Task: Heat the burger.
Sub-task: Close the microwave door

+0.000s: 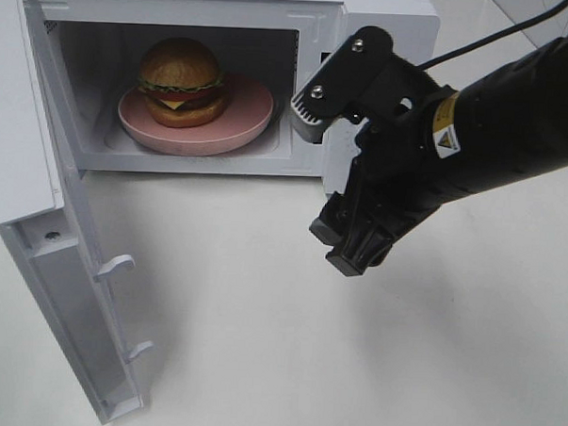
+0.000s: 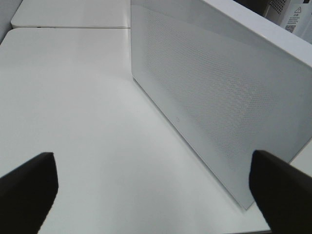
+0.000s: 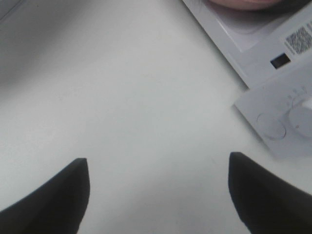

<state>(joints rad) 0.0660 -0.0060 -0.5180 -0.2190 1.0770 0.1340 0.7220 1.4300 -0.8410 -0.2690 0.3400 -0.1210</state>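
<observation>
On the white counter (image 1: pixel 287 364) stands a white microwave (image 1: pixel 387 19). Its door (image 1: pixel 64 279) hangs wide open toward the left of the high view. A black right arm (image 1: pixel 514 119) reaches in from the right and hangs just in front of the microwave's control panel (image 3: pixel 282 117). The right gripper (image 3: pixel 158 195) is released, its jaws spread wide with only bare counter between them. The left gripper (image 2: pixel 151 190) does not appear in the high view. Its own wrist camera shows it released as well, jaws far apart and empty, above the counter near the dotted outer face of the door. Inside the microwave's cavity lies a round pink plate (image 1: pixel 255 117). The burger (image 1: pixel 181 81) sits upright on the plate, toward its left half.
</observation>
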